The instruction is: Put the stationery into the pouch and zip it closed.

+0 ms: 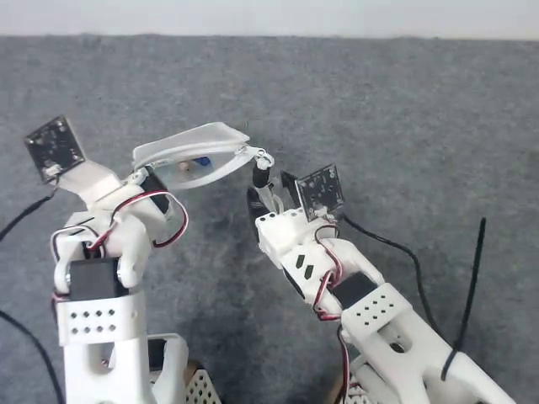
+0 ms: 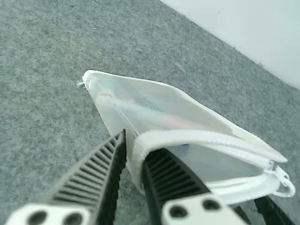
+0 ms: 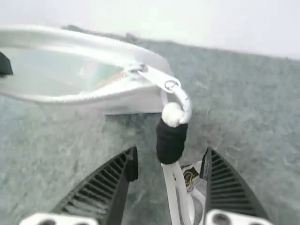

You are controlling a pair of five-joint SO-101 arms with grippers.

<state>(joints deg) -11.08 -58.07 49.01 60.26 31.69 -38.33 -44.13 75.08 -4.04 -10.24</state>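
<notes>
Right gripper [image 3: 169, 160] sits part open astride the zipper cord [image 3: 171, 140], pouch [image 3: 70, 75] stretching lengthwise to my rim-clamping left gripper [image 2: 135, 147].

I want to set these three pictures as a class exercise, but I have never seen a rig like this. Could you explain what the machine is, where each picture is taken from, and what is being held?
The machine is two small white robot arms side by side on a grey mat. One picture looks down from above. The other two come from a camera on each arm's wrist, so each shows its own gripper up close. The left gripper is clamped on the rim of a see-through pouch. The pouch's mouth is open, and a few items show faintly inside. The right gripper is open, with the zip's pull cord between its jaws, not yet gripped.
</notes>
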